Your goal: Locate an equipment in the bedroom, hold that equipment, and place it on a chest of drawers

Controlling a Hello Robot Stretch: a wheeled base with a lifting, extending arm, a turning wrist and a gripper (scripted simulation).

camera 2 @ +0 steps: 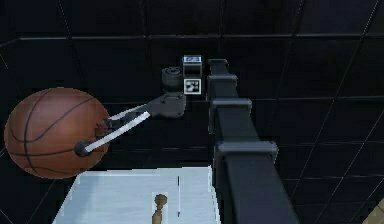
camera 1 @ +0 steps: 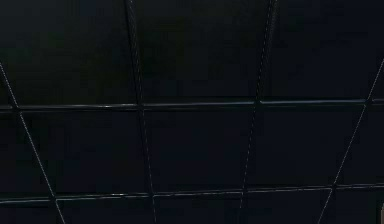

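Note:
In the arm side view an orange-brown basketball (camera 2: 48, 132) with dark seams hangs at the left against a dark tiled wall, clear of the pale top below it. My gripper (camera 2: 92, 138) holds the basketball, its two thin fingers (camera 2: 125, 122) lying across the ball's right side. The gripper's dark body (camera 2: 168, 103) sits left of the two white marker squares (camera 2: 191, 76). From there the dark square arm (camera 2: 240, 140) runs down to the bottom edge.
A pale flat top (camera 2: 130, 195) lies below the ball and gripper, left of the arm, with a small brown upright object (camera 2: 158, 206) near its front. Dark tiled wall (camera 1: 190, 130) with thin grid lines stands close in the forward view.

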